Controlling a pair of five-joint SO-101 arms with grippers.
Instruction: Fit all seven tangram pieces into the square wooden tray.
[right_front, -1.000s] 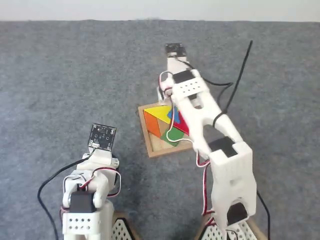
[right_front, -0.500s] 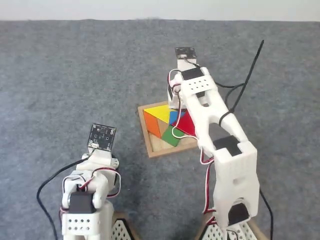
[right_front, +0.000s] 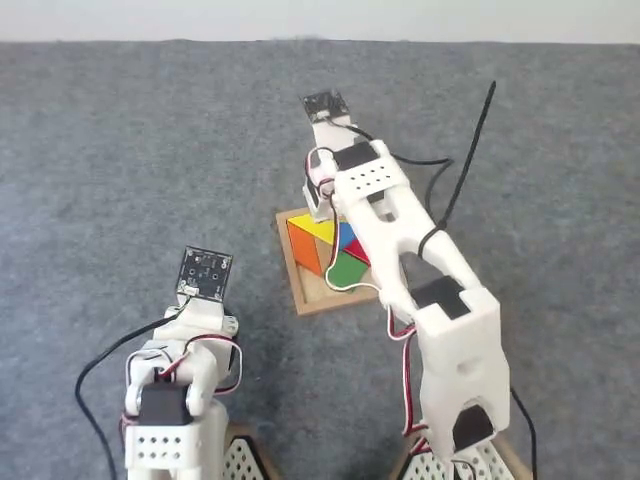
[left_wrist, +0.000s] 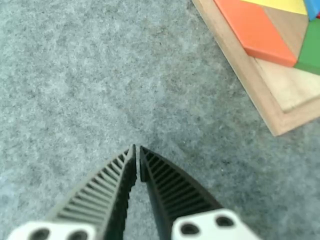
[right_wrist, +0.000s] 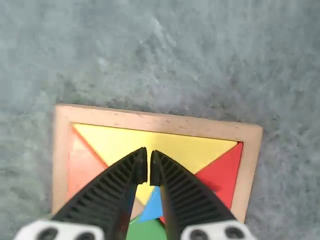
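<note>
Seemingly nearly done: tray (right_front: 292, 268) packed with coloured pieces (right_front: 306, 248), bare wood showing at 6 o'clock — left gripper (left_wrist: 137, 148) and right gripper (right_wrist: 148, 152) both closed, empty.

The right arm (right_front: 400, 240) is covering the tray's (right_front: 292, 268) right half and perhaps whole pieces (right_front: 310, 250). The left wrist view's edge is cropping the tray.

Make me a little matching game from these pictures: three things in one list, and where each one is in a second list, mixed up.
Things:
1. left gripper
2. right gripper
3. orange piece

Places:
A. lying in the wooden tray, along its rim
B. above the yellow piece
C. over bare grey carpet, beside the tray

Pairs: 1-C, 2-B, 3-A
</note>
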